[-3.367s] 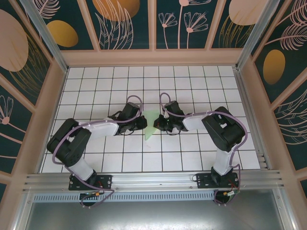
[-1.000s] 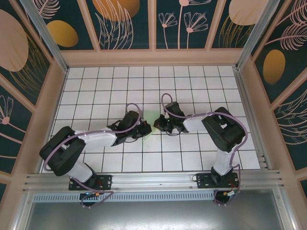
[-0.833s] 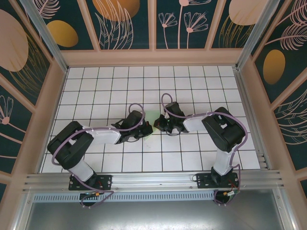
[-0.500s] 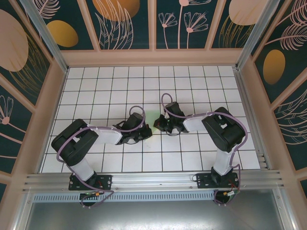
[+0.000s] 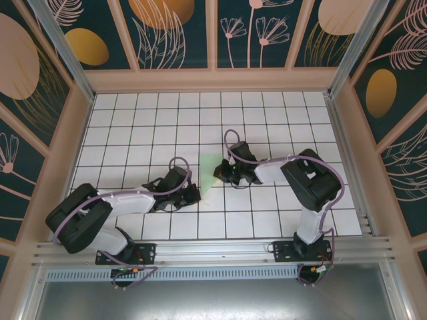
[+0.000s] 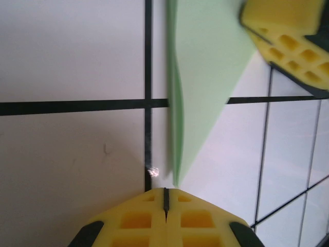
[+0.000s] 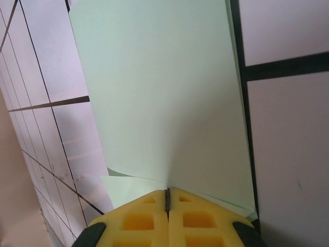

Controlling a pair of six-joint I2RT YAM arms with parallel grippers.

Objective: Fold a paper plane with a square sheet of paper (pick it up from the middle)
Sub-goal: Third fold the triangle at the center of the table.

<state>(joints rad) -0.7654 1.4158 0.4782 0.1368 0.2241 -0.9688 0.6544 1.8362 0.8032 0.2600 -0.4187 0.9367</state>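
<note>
Folded paper sheet (image 5: pixel 209 172), pointed, lying central on the worktop (image 5: pixel 280 127). Right jaws closed at its wide end; left jaws closed, empty, just off the tip. Light, limp, crease-prone: pinch gently along the stiffer folded edge.

One paper plane (image 5: pixel 207 171), two hands — left (image 5: pixel 193 195), right (image 5: pixel 219 175)

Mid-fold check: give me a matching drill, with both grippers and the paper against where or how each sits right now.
Things:
1. left gripper
2. right gripper
3. paper

States:
a. lies flat on the tiles, folded to a point
b. shut, over the paper's edge
c. shut, over bare tile beside the paper's pointed tip

Pairs: 1-c, 2-b, 3-a
</note>
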